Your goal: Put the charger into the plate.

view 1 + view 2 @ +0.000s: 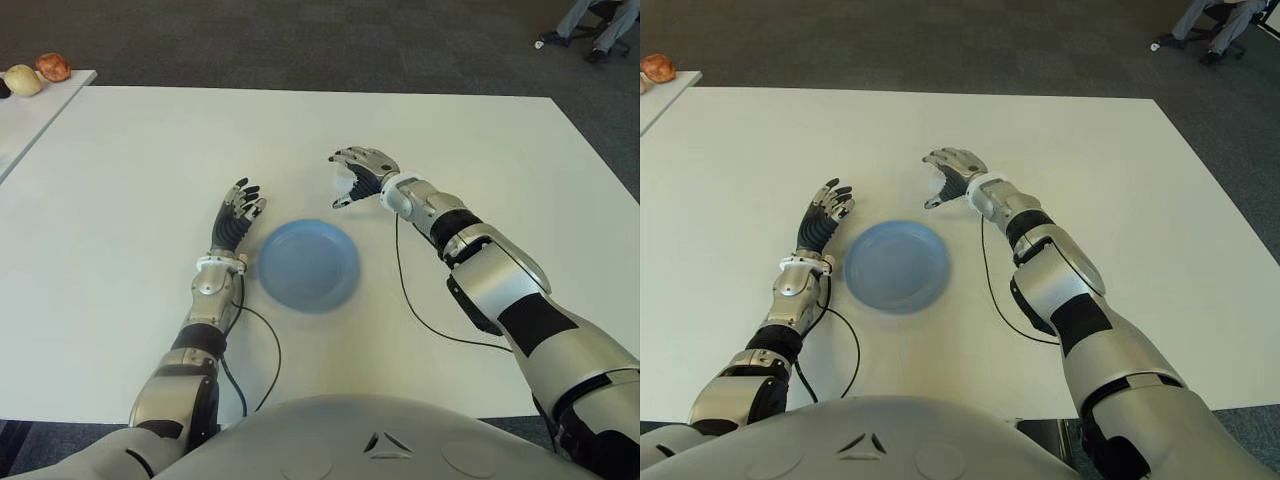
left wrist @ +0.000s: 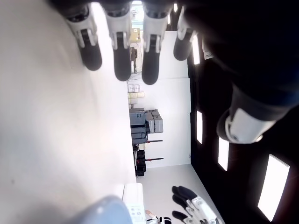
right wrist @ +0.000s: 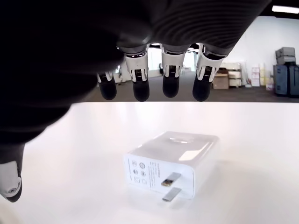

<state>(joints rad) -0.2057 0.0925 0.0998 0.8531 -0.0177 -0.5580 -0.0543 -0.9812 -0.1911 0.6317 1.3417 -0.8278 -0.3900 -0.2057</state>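
White table [image 1: 120, 200]: blue plate [image 1: 308, 263] empty at centre. White charger [image 3: 169, 164] lies on the table under right hand [image 1: 360, 172], fingers [image 3: 140, 84] spread above it, arched for a grasp. Left hand [image 1: 236, 215] idle, fingers spread, left of plate.

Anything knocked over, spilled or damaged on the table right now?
Nothing stands out. The white charger lies intact on the table under the open right robot hand; the blue plate sits flat and empty.
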